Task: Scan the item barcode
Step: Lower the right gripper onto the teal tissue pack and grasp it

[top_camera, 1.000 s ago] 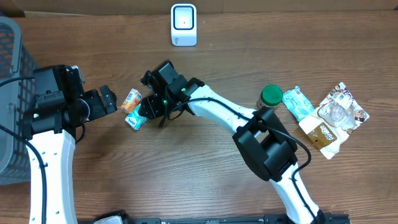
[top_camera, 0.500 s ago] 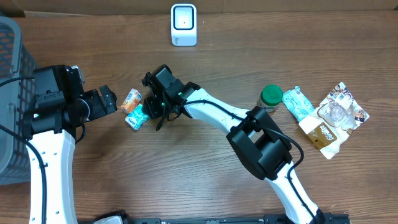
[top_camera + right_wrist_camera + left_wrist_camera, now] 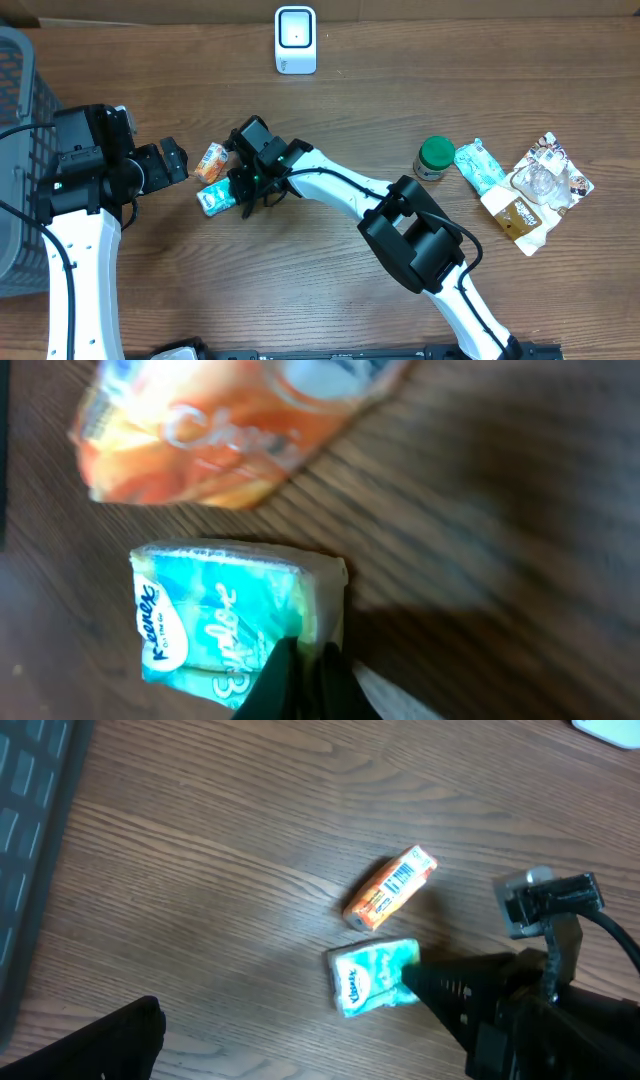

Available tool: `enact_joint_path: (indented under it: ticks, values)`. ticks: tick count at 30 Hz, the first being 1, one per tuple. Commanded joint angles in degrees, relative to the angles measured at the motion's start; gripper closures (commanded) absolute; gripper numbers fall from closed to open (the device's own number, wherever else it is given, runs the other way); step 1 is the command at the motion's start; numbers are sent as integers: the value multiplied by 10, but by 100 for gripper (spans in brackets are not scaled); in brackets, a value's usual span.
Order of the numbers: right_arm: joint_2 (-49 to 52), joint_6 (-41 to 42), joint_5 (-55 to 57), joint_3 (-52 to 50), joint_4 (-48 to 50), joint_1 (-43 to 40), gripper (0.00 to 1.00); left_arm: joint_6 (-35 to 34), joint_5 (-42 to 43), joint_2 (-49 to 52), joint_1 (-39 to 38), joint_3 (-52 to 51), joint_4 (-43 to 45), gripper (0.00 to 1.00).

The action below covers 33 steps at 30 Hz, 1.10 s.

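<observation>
Two things differ from a second ago, and both are on my right arm. The right gripper sits a little lower over the table, and its jaws, which stood apart then, are now pinched together. In the right wrist view the dark fingertips meet on one edge of the teal tissue pack, so I read it as a closed grip on the wrapper's rim rather than on the body of the pack. The pack lies flat on the wood, label up. From overhead it has turned slightly and slid a touch leftward compared with the earlier frame. The orange packet lies just beside it, not touching as far as I can tell, in the same spot as before. The left wrist view shows a barcode on its upper face. My left gripper has not moved: it hangs with jaws wide apart, just left of the orange packet, holding nothing. The white scanner stands at the far edge of the table, well apart from the pack. The basket at the left and the green-lidded jar at the right are where they were.
</observation>
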Motion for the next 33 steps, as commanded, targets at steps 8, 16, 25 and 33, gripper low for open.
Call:
enact_joint_path:
  ticks: [8, 16, 25, 33]
  values:
    - [-40, 90, 56, 62, -213, -92, 96, -4, -4, -9, 0, 12, 1, 0]
    - [-77, 117, 53, 66, -344, -146, 96, -4, -4, -9, 0, 12, 1, 0]
    - [-77, -178, 84, 80, -421, -160, 36, -4, -4, -9, 0, 12, 1, 1]
    - [-77, -377, 105, 77, -341, -180, 57, -4, -4, -9, 0, 12, 1, 1]
